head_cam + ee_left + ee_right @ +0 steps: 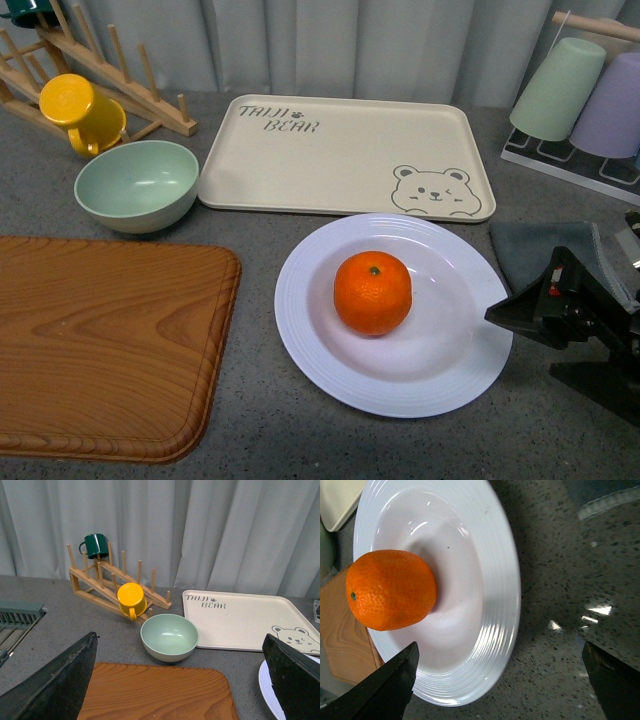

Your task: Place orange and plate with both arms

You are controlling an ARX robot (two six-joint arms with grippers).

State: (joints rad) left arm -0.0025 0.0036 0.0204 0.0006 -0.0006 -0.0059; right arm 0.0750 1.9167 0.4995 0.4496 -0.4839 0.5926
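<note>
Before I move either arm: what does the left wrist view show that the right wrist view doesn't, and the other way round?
Left wrist only: the wooden rack with a dark green mug on it, and the yellow mug against it.
Right wrist only: the orange sitting in the plate, and a grey cloth's edge.
Both: the plate, just a sliver of rim in the left wrist view; the wooden board; the cream tray, only a corner in the right wrist view.
</note>
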